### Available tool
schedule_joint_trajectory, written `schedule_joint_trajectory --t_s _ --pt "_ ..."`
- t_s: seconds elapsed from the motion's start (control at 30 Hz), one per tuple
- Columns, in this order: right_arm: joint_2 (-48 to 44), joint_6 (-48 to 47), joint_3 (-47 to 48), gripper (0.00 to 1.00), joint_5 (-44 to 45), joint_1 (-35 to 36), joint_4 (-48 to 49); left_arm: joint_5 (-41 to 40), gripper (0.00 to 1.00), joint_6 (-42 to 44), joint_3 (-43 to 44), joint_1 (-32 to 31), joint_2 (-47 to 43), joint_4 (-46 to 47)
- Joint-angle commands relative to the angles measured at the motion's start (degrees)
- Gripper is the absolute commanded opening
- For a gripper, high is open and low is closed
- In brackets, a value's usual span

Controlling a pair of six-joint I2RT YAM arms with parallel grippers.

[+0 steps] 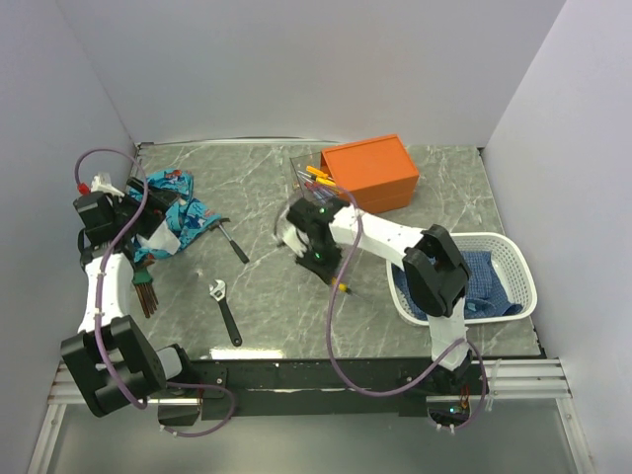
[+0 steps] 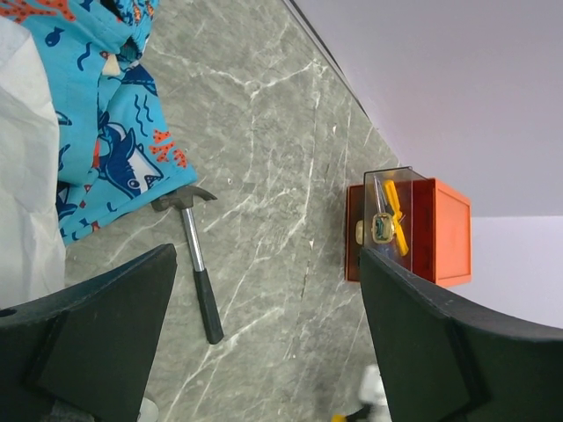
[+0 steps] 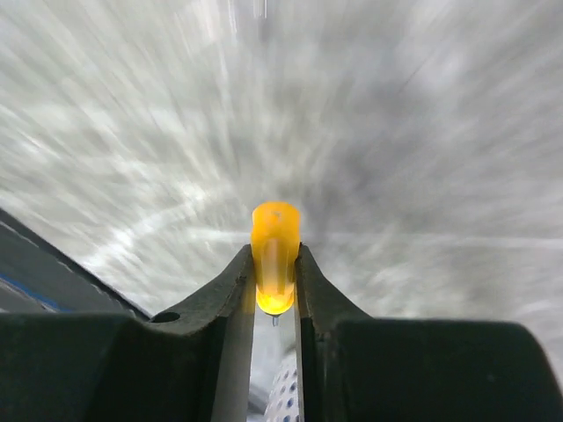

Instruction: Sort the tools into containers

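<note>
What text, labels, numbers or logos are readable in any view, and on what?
None readable.
orange box: plain faces, no label showing.
blue cloth: shark and fish prints only, no words.
yellow screwdriver in the right gripper: no marking visible; that view is blurred.
wrench: too small to tell.

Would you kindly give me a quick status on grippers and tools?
Right gripper shut on yellow screwdriver. Left gripper open, empty. Hammer and wrench on table. Nothing blocking orange box.
</note>
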Motion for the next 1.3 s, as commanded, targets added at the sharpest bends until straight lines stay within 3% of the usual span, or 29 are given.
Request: schedule_joint_trajectory --t_s 0.0,0.27,0.4,0.67,0.8,0.93,1.13,1.17,1.2,1.27 --pt "-0.8 0.7 14.1 0.0 -6.0 -1.1 2.8 0.7 0.9 0.4 3.7 -0.8 1.4 1.3" --pt "4.2 5.8 38.7 0.0 -17.2 -9.8 6.7 -1.2 0.89 4.4 11.3 -4.8 8.8 -3.1" --pt "5.6 8.3 45.5 0.0 -17.3 -12.2 12.4 -1.7 0.88 6.6 13.9 -5.8 12.9 -5.4" --pt "11.3 8.6 53.5 0.0 -6.9 -12.6 18.9 -2.0 0.88 7.6 15.6 -6.6 15.1 -7.2" --pt "13.0 4.4 53.4 0.0 -1.2 -12.1 20.4 -2.3 0.88 7.9 15.9 -6.8 15.9 -7.7" --pt "14.2 0.1 51.0 0.0 10.0 -11.7 21.9 -2.8 0.88 8.5 16.2 -7.3 16.1 -7.9" --pt "14.1 -3.7 48.3 0.01 14.0 -11.5 22.7 -2.7 0.88 8.1 14.5 -7.6 15.7 -6.8" --pt "14.1 -5.1 48.1 0.05 14.9 -11.5 22.1 -2.4 0.88 7.7 14.4 -7.6 15.8 -6.4" --pt "14.0 -6.1 47.9 0.21 15.5 -11.1 21.6 -2.3 0.88 7.6 14.3 -7.7 16.0 -6.3" --pt "13.6 -7.8 46.6 0.39 16.9 -10.1 21.3 -2.1 0.88 7.7 14.9 -8.3 16.6 -5.9"
